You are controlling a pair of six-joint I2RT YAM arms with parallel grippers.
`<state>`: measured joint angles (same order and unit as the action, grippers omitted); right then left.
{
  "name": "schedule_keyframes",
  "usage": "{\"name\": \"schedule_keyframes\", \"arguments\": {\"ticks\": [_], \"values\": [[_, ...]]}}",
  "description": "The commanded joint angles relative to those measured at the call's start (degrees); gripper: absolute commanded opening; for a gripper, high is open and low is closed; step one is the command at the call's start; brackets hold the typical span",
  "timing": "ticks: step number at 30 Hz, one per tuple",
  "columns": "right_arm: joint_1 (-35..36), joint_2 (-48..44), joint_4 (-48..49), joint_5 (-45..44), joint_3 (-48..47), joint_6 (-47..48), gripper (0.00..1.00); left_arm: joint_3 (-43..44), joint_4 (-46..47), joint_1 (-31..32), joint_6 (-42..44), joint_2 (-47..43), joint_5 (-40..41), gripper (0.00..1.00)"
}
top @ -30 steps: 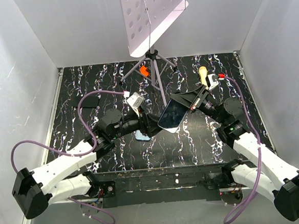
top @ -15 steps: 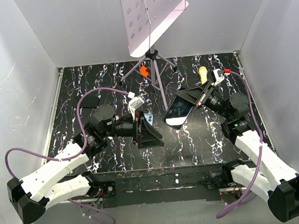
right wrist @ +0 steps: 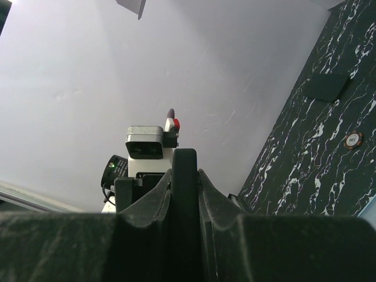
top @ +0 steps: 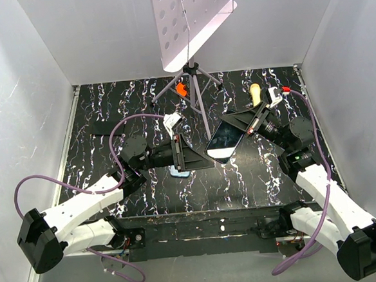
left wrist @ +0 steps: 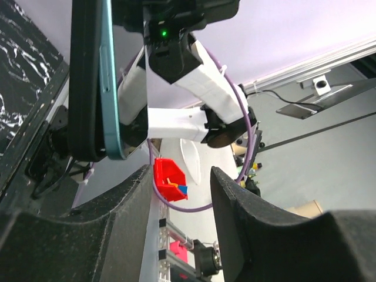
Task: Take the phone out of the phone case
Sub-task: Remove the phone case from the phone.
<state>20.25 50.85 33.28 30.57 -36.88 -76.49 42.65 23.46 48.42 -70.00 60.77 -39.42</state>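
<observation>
A black tabletop (top: 140,105) veined with white fills the floor of a booth closed in by plain white walls: left (top: 23,94), back (top: 103,31) and right (top: 349,52). At the back stands a tripod (top: 194,89) carrying a tilted white perforated panel (top: 192,21). A black rail (top: 200,224) runs along the near edge. The light is even and soft, with faint shadows.

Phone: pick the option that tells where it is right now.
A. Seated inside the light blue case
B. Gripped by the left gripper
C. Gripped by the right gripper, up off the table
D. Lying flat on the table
C: in the top view the right gripper is shut on the phone, holding it tilted in the air, while the phone case lies separately on the table.
</observation>
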Motion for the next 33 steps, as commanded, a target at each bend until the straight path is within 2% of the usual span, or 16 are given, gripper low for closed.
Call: {"name": "schedule_keyframes", "arguments": {"ticks": [1,12,22,33], "values": [[-0.12,-2.07,4.34,-0.77,-1.88,-1.38,0.01,-1.34,6.41,-0.26,-3.3,-1.01,3.38,0.42],[0.05,-2.16,6.19,-0.42,-1.17,-2.96,0.01,-3.37,7.55,-0.35,-4.62,-0.22,7.25,0.39],[0.84,-2.51,6.8,-0.51,-0.91,-3.41,0.01,-1.61,5.72,-0.26,-4.18,3.21,9.09,0.37],[1.55,-2.77,-1.02,3.8,-2.93,2.57,0.01,2.88,5.1,-3.24,-1.63,6.46,6.55,0.35]]}}
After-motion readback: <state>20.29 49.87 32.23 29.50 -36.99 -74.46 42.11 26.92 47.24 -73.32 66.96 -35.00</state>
